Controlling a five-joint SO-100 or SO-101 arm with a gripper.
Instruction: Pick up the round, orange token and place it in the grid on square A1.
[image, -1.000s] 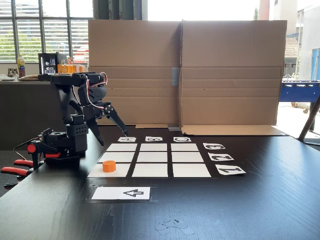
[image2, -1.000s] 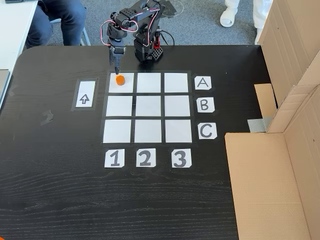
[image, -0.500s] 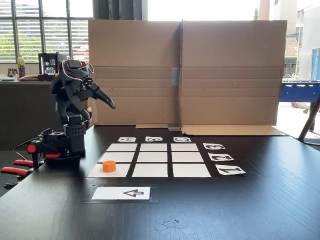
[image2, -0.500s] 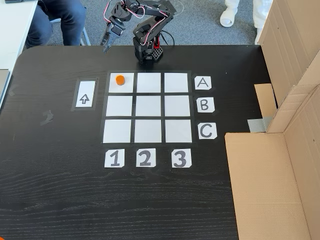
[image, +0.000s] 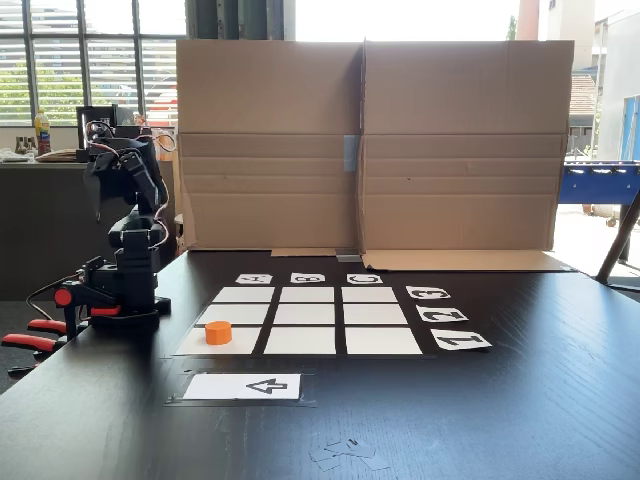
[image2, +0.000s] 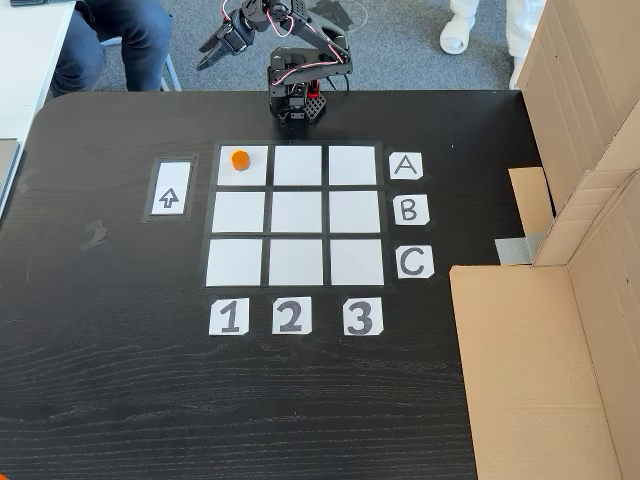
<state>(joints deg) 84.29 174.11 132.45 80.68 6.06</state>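
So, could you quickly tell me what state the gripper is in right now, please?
Gripper: jaws well open, holding nothing, raised beyond the table edge; the token sits on square A1.

Cardboard wall (image: 370, 145) bounds grid (image2: 296, 215); token (image2: 239, 159) unobstructed

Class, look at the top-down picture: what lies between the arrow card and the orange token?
In a fixed view, bare black table and the edge of square A1 separate the arrow card from the token.
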